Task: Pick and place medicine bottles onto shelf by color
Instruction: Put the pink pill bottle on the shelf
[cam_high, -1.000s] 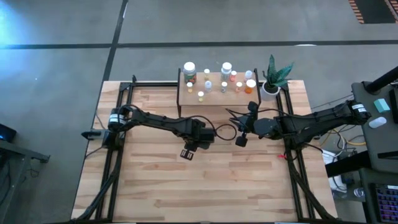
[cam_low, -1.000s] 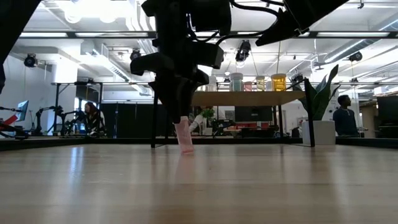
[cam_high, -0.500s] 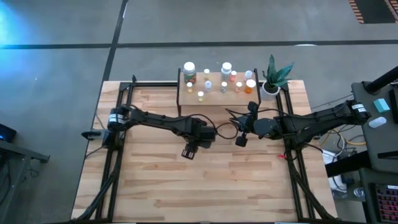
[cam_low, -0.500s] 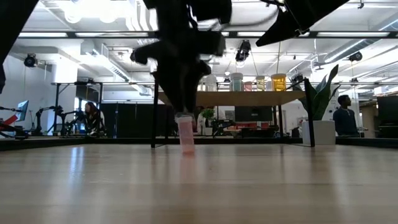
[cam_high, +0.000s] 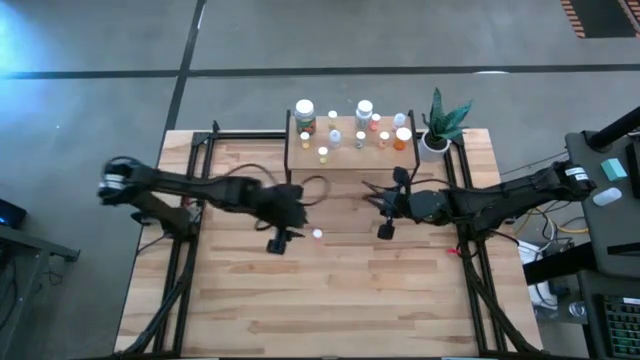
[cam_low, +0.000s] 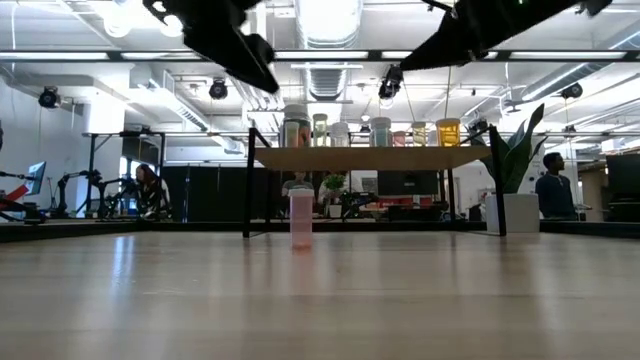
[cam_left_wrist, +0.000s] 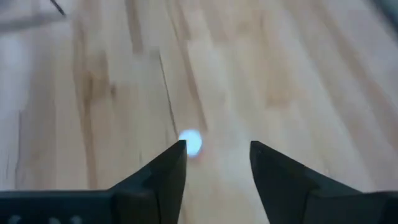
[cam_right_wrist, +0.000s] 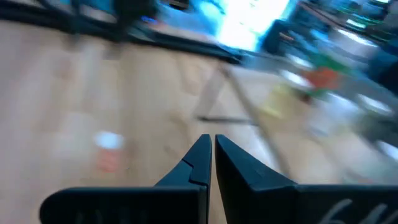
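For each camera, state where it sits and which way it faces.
High: overhead, looking down; both arms, left gripper beside the small white-capped pink bottle.
Low: tabletop height, level toward the light-wood shelf; same bottle.
Left wrist: above planks; open fingers.
Right wrist: forward over table; shut fingers.

Blurred beyond telling apart in the right wrist view: shelf bottles (cam_right_wrist: 323, 78). Cut off in the low view: both arms.

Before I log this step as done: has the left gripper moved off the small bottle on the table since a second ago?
Yes. The left gripper has risen, leaving the bottle standing alone.
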